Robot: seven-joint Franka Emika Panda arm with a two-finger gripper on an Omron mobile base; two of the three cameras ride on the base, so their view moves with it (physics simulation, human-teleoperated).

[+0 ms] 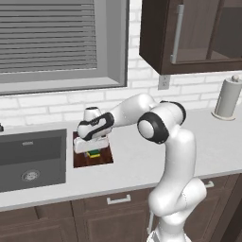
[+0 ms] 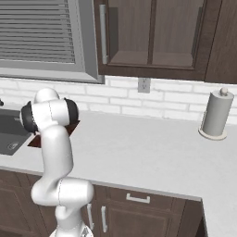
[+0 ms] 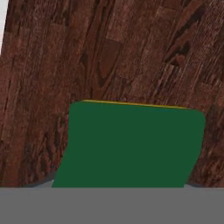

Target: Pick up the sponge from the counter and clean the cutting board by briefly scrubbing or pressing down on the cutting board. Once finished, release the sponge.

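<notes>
The dark reddish-brown cutting board (image 1: 107,159) lies on the light counter (image 1: 142,168) just right of the sink. My gripper (image 1: 93,151) points down over the board's middle, shut on the sponge (image 1: 94,153), whose green and yellow layers peek out below the hand at the board's surface. In the hand view the sponge's green top (image 3: 131,146) fills the lower centre, with a thin yellow edge, over the wood grain of the board (image 3: 109,52); I cannot see my fingertips there. From the right base view my arm covers most of the board (image 2: 74,127).
A dark recessed sink (image 1: 28,158) lies left of the board. A paper towel roll (image 1: 228,98) stands at the counter's far right by the wall. Dark upper cabinets (image 1: 189,33) hang above, and a window with blinds (image 1: 52,38) is over the sink.
</notes>
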